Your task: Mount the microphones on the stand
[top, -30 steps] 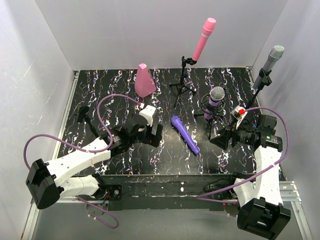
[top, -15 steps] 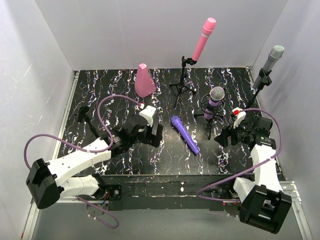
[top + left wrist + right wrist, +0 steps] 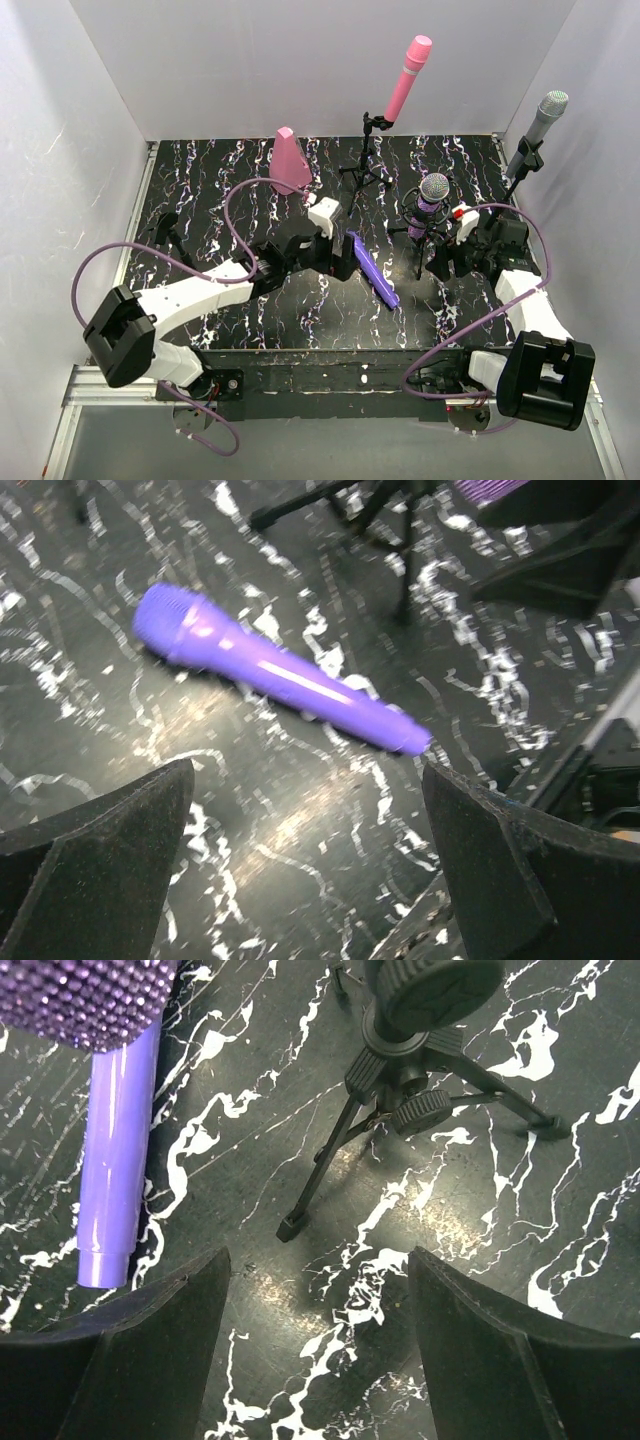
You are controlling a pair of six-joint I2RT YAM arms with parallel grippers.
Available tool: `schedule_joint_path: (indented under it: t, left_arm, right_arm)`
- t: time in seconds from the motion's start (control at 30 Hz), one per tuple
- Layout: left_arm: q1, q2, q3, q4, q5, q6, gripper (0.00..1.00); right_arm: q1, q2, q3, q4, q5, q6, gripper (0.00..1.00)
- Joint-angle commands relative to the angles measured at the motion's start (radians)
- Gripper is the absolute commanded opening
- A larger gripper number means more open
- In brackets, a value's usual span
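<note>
Left tool (image 3: 340, 262) is well above the black, white-veined worktop (image 3: 200, 190), just beside the head end of the smooth violet stick microphone (image 3: 372, 270). That one lies flat on the worktop near the middle, head toward the back wall and tail toward me. On the left wrist camera I see the left tool (image 3: 308, 780) spread wide and holding nothing. The violet microphone (image 3: 280, 670) lies slantwise ahead of the fingers (image 3: 100, 860), clear of both of them. At the back, the pink stick microphone (image 3: 405, 78) stands tilted in a black tripod stand (image 3: 365, 165). At the right wall the silver-grey stick microphone (image 3: 537, 130) sits in its own black stand (image 3: 520, 172). The glittery purple microphone with the silver mesh head (image 3: 430, 205) is up on a third black tripod (image 3: 420, 245), right of centre. Right tool (image 3: 445, 265) hangs close beside that tripod. The right wrist camera shows the right tool (image 3: 318, 1260) wide apart and empty too, with tripod legs (image 3: 400, 1090) on the worktop beyond it. The glittery body (image 3: 80, 1000) fills the top-left corner, and the violet tail (image 3: 112, 1170) lies below it. A pink cone-shaped block (image 3: 289, 160) stands at back left, well apart from both tools.
</note>
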Motion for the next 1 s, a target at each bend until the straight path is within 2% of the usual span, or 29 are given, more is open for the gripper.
schedule_joint_path:
  t: [0.0,0.1,0.37,0.5,0.57,0.73,0.97]
  left_arm:
    - [0.009,0.032,0.082,0.183,0.151,-0.040,0.98]
    - [0.012,0.072,0.122,0.225,0.213,-0.038,0.96]
    - [0.029,0.150,0.263,0.210,0.265,0.017,0.79]
    - [0.029,0.222,0.386,0.101,0.189,0.042,0.52]
    - [0.029,0.254,0.440,0.044,0.144,0.051,0.33]
    - [0.029,0.291,0.507,0.004,0.081,0.062,0.28]
    - [0.025,0.340,0.587,0.058,0.254,0.062,0.24]
  right_arm:
    - [0.004,-0.016,0.025,0.032,-0.036,0.123,0.78]
    - [0.004,0.000,0.018,0.029,-0.045,0.181,0.78]
    - [0.004,0.107,0.063,0.008,-0.027,0.289,0.70]
    - [0.004,0.136,0.079,0.011,-0.004,0.328,0.68]
    - [0.004,0.141,0.080,0.017,0.004,0.342,0.67]
    - [0.007,0.168,0.094,0.014,0.019,0.379,0.60]
    - [0.027,0.239,0.140,0.000,0.033,0.431,0.58]
